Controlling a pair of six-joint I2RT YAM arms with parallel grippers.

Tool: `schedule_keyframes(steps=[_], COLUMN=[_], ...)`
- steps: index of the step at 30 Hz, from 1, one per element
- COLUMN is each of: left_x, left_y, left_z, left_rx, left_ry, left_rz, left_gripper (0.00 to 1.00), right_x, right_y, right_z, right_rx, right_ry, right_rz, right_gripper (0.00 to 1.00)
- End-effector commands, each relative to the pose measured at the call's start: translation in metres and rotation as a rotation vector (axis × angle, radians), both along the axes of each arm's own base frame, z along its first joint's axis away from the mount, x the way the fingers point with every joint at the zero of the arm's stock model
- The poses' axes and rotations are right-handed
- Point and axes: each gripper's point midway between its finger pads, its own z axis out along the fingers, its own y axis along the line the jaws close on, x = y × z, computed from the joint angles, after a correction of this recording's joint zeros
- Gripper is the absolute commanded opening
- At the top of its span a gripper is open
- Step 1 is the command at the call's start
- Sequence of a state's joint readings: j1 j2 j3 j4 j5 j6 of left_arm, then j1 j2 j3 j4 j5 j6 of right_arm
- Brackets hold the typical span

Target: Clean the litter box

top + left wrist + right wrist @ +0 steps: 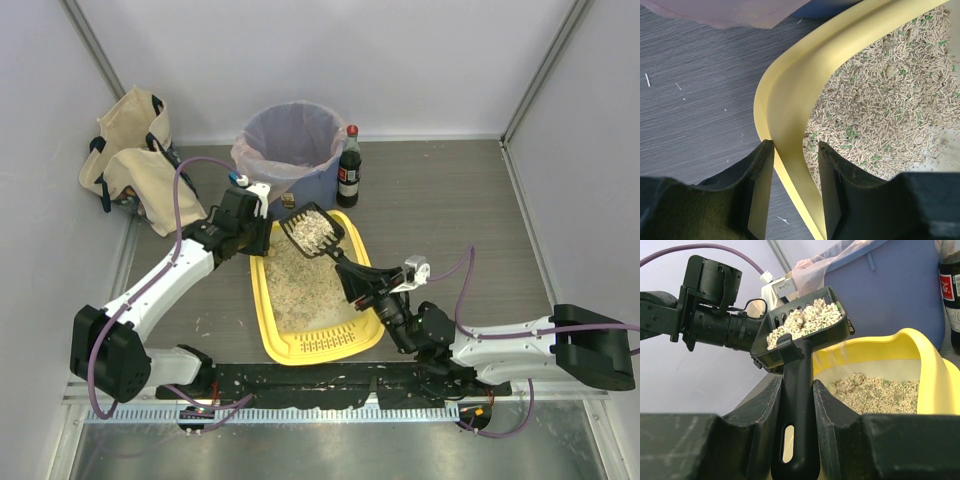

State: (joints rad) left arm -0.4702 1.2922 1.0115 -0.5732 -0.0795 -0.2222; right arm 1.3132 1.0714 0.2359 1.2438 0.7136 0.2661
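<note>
With the left pincer [795,160], clamps the far left corner of the litter box [320,347], jaws partly open with the yellow rim between them, one finger outside and one inside above the granules [875,100]; most likely to pin the tray to the table [450,210] against the drag of scooping. Finds that box lying lengthwise in front of the arm bases, grille end nearest them.

With the right pincer [797,382], grips the black scoop [805,322] by its handle, jaws drawn in tight on both sides of it. Holds the loaded head clear above the far end of the box, seemingly to let loose grains drop back through the slots into the tray and not onto the table.

Judges the next stop to be the blue bin [315,180], just beyond the box's far edge. Notes a dark bottle [349,165] standing close against the bin's right side, easy to knock. Notes too the left wrist close beside the scoop on the other side, leaving a narrow lane. Spots a canvas bag [130,160] well off to the left, out of the way, and stray grains on the table beside the box.
</note>
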Motion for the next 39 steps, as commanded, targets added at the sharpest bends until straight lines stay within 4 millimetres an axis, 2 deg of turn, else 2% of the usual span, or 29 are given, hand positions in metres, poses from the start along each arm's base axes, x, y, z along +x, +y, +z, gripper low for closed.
schedule_keyframes(steps=[1, 3, 4, 6, 7, 9, 11, 12, 14, 16, 17, 20, 21, 22, 23, 24, 25, 26, 27, 29, 30, 31, 32, 33, 34, 35, 36, 38, 39], left_x=[0.009, 0.01, 0.01, 0.01, 0.01, 0.01, 0.01, 0.01, 0.009, 0.01, 0.01, 0.009, 0.01, 0.01, 0.01, 0.01, 0.01, 0.01, 0.01, 0.01, 0.01, 0.01, 0.009, 0.009, 0.009, 0.01, 0.01, 0.01, 0.009], left_y=[-0.012, -0.01, -0.01, -0.01, -0.011, -0.01, -0.01, -0.011, -0.011, -0.01, -0.01, -0.011, -0.01, -0.009, -0.009, -0.01, -0.01, -0.01, -0.01, -0.009, -0.01, -0.01, -0.01, -0.01, -0.01, -0.01, -0.009, -0.01, -0.01], left_z=[0.016, 0.016, 0.016, 0.016, 0.017, 0.017, 0.017, 0.017, 0.018, 0.018, 0.018, 0.019, 0.02, 0.02, 0.02, 0.019, 0.02, 0.02, 0.02, 0.021, 0.021, 0.021, 0.02, 0.021, 0.02, 0.021, 0.021, 0.02, 0.02], left_rx=[-0.042, -0.037, -0.036, -0.038, -0.041, -0.039, -0.038, -0.04, -0.043, -0.041, -0.04, -0.043, -0.043, -0.04, -0.04, -0.041, -0.043, -0.044, -0.043, -0.042, -0.043, -0.043, -0.045, -0.045, -0.044, -0.042, -0.04, -0.042, -0.045], left_ry=[-0.048, -0.052, -0.053, -0.05, -0.052, -0.056, -0.057, -0.054, -0.056, -0.062, -0.06, -0.058, -0.064, -0.066, -0.066, -0.062, -0.063, -0.063, -0.063, -0.07, -0.07, -0.066, -0.062, -0.064, -0.063, -0.07, -0.07, -0.065, -0.062], left_rz=[-0.027, -0.023, -0.022, -0.024, -0.026, -0.023, -0.022, -0.025, -0.026, -0.022, -0.022, -0.026, -0.023, -0.022, -0.02, -0.022, -0.023, -0.024, -0.023, -0.02, -0.021, -0.023, -0.023, -0.025, -0.024, -0.023, -0.02, -0.022, -0.023], left_gripper=[0.43, 0.43, 0.43, 0.43, 0.43, 0.43, 0.43, 0.43, 0.43, 0.43, 0.43, 0.43, 0.43, 0.43, 0.43, 0.43, 0.43, 0.43, 0.43, 0.43, 0.43, 0.43, 0.43, 0.43, 0.43, 0.43, 0.43, 0.43, 0.43], right_x=[-0.003, -0.006, -0.004, 0.005, 0.004, -0.005, 0.002, 0.007, 0.001, -0.002, 0.002, 0.003, -0.004, -0.003, 0.0, 0.007, 0.008, 0.007, 0.001, -0.001, 0.002, 0.007, 0.008, 0.006, 0.001, 0.0, 0.003, 0.011, 0.01], right_y=[-0.011, 0.002, 0.007, -0.015, -0.02, -0.003, 0.005, -0.011, -0.019, 0.002, 0.009, -0.015, -0.004, 0.009, 0.016, 0.008, -0.003, -0.014, -0.011, 0.011, 0.018, 0.009, -0.004, -0.016, -0.011, -0.002, 0.01, 0.001, -0.011], right_z=[0.03, 0.043, 0.037, 0.021, 0.025, 0.043, 0.026, 0.015, 0.03, 0.037, 0.019, 0.027, 0.033, 0.016, 0.024, 0.018, 0.027, 0.013, 0.024, 0.03, 0.014, 0.02, 0.007, 0.025, 0.022, 0.03, 0.009, 0.008, 0.022], right_rx=[0.158, 0.122, 0.076, 0.106, 0.153, 0.151, 0.05, 0.087, 0.186, 0.121, 0.028, 0.169, 0.149, 0.04, 0.015, 0.002, 0.082, 0.1, 0.143, 0.073, -0.014, 0.036, 0.057, 0.168, 0.144, 0.131, 0.005, 0.013, 0.116], right_ry=[-0.023, -0.06, -0.042, 0.018, -0.001, -0.055, -0.002, 0.036, -0.025, -0.034, 0.005, -0.007, -0.048, -0.015, -0.008, 0.017, 0.017, 0.015, -0.03, -0.032, 0.007, 0.024, 0.038, -0.005, -0.027, -0.038, 0.008, 0.044, 0.019], right_rz=[0.01, 0.036, 0.03, -0.047, -0.028, 0.052, 0.023, -0.028, 0.007, 0.055, 0.042, 0.015, 0.066, 0.079, 0.07, 0.019, -0.003, -0.002, 0.05, 0.1, 0.099, 0.051, 0.028, 0.027, 0.061, 0.084, 0.087, 0.026, 0.013], right_gripper=[0.01, 0.01, 0.01, 0.01, 0.01, 0.01, 0.01, 0.01, 0.01, 0.01, 0.01, 0.01, 0.01, 0.01, 0.01, 0.01, 0.01, 0.01, 0.01, 0.02, 0.02, 0.01, 0.01, 0.01, 0.01, 0.01, 0.01, 0.01, 0.01])
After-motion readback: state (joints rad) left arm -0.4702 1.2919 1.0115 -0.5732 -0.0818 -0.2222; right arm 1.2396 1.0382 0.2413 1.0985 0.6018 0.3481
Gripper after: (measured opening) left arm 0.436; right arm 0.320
